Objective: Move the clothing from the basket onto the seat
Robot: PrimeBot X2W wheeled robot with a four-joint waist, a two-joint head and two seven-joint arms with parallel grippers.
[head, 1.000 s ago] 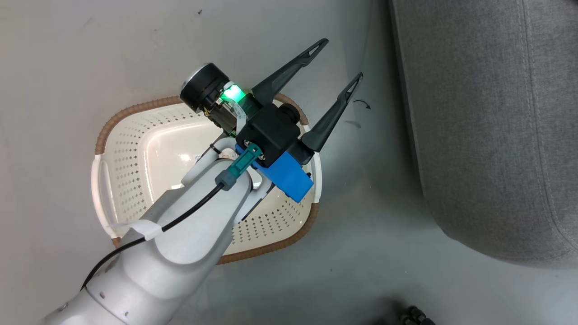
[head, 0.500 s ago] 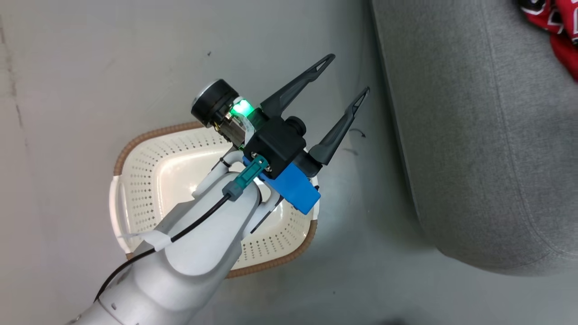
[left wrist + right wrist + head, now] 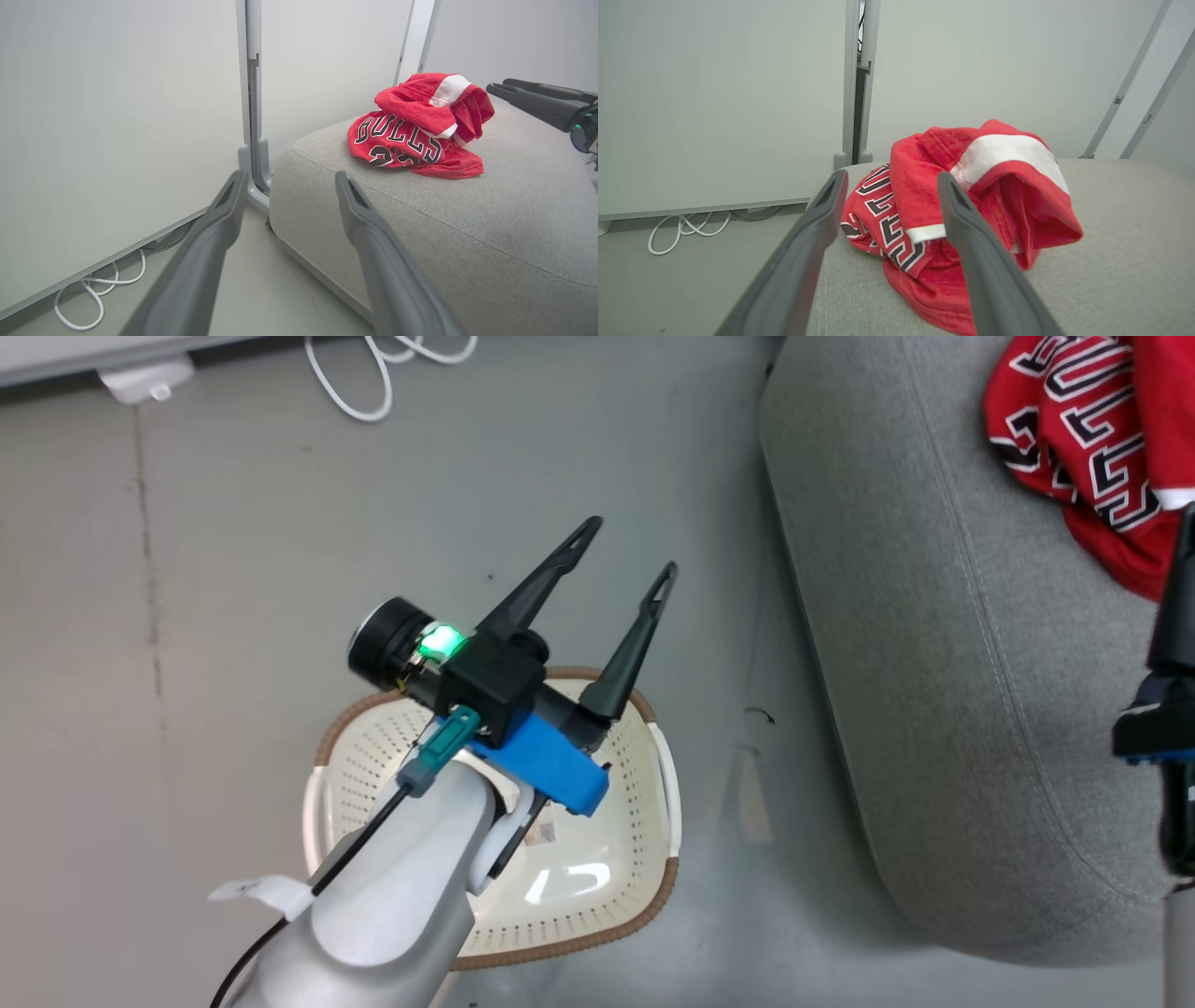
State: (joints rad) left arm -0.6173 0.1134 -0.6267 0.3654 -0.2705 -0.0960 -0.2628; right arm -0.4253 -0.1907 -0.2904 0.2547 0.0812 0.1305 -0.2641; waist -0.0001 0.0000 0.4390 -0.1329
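Clothing point(image 3: 1083, 429) heaped on seat point(image 3: 934, 663)

Bare grey cushion separates the red heap from the rounded edge. Head view adds basket point(image 3: 668, 803) on open floor point(image 3: 233, 569); wrist views, the wall point(image 3: 117, 93) behind. Both left gripper point(image 3: 630, 549) and right gripper point(image 3: 891, 177) stand spread.

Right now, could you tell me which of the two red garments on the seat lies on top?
The red garment with the broad white band, draped over the jersey lettered BULLS, which lies against the seat.
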